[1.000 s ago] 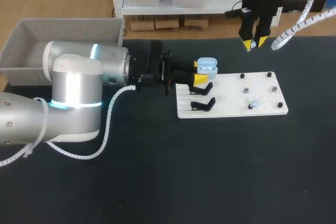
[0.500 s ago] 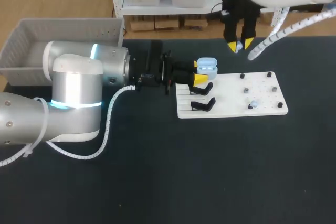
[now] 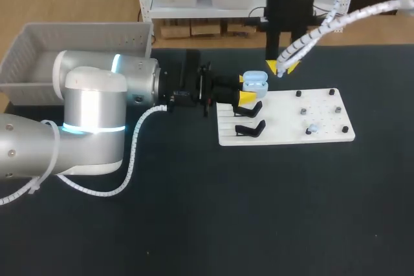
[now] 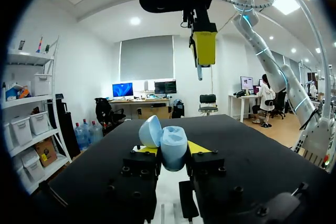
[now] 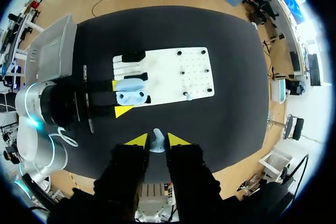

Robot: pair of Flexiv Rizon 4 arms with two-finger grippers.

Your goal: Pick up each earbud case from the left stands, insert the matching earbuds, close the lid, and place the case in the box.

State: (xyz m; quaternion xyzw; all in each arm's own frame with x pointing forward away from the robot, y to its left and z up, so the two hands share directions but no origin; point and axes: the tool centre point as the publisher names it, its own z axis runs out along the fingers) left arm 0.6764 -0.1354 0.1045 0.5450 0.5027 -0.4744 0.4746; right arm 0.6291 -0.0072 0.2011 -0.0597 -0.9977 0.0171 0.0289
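My left gripper (image 3: 249,88) is shut on a light-blue earbud case (image 3: 255,82), held just above the left end of the white board (image 3: 284,117). Its lid (image 4: 150,131) stands open, and the case body (image 4: 172,149) sits between the yellow tips. My right gripper (image 3: 280,69) hangs above and just right of the case, shut on a pale blue earbud (image 5: 157,142). In the left wrist view the right gripper (image 4: 203,51) hovers over the open case. A second earbud (image 3: 312,128) lies on the board's right part.
Two black stands (image 3: 250,128) sit on the board's left side, and small black pegs (image 3: 331,92) dot its right side. A grey box (image 3: 39,43) stands at the table's back left, behind my left arm.
My right arm has moved left and down with the earbud, from beyond the board's far side to just beside the open case. The left arm has kept still.
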